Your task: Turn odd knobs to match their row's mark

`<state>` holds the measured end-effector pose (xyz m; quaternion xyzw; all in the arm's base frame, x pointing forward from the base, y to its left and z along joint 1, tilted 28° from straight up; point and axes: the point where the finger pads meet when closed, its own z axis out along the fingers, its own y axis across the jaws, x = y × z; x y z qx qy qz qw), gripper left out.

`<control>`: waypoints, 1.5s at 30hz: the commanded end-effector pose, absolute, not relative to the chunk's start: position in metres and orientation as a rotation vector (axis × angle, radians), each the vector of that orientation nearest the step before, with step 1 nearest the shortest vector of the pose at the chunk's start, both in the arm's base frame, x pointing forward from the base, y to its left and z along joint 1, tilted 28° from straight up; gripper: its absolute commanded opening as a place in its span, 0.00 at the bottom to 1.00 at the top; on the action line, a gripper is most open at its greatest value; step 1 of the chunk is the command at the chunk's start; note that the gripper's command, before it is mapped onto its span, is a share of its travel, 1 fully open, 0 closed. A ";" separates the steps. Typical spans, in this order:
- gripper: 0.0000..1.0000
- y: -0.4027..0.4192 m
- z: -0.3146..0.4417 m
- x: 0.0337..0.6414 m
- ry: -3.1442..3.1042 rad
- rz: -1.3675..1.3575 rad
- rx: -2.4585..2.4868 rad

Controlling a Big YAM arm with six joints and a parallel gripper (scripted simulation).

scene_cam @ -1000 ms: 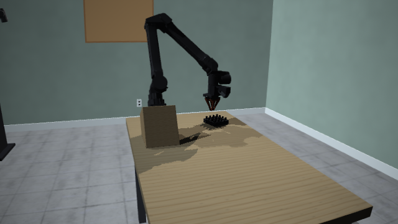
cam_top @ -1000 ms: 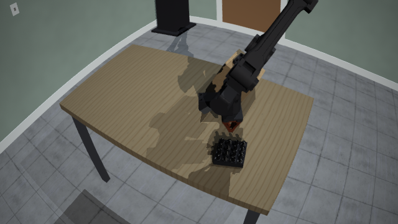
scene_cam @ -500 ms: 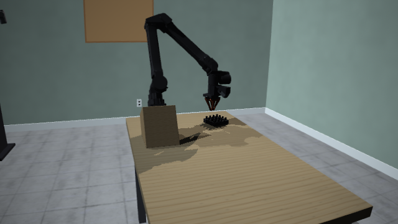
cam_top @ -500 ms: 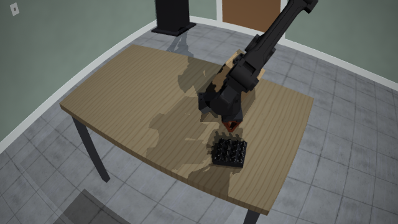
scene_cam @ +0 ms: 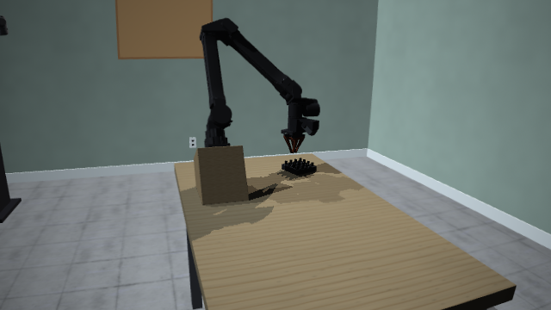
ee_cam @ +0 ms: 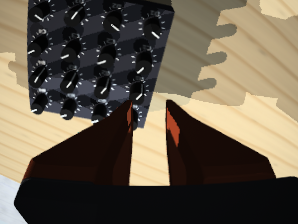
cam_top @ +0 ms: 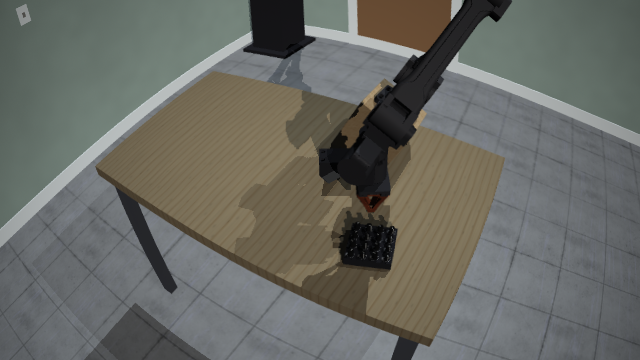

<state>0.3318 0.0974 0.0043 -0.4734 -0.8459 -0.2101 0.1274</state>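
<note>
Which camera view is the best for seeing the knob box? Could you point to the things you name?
The wrist view: the knob box (cam_top: 369,263) (scene_cam: 300,170) (ee_cam: 90,92) looks large, with many white lines readable, though a finger hides one corner. The top view shows it whole but small; the exterior view shows it smaller.

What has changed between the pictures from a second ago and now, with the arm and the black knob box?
Nothing visibly changed in the top and exterior views. The black gripper with red-brown fingers hangs in the same place, with nothing taken hold of or let go. The black box of knobs stayed put on the table. No earlier wrist picture exists to compare knob directions.
</note>
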 end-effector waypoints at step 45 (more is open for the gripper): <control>0.18 0.117 -0.029 0.336 -2.466 -0.612 -1.388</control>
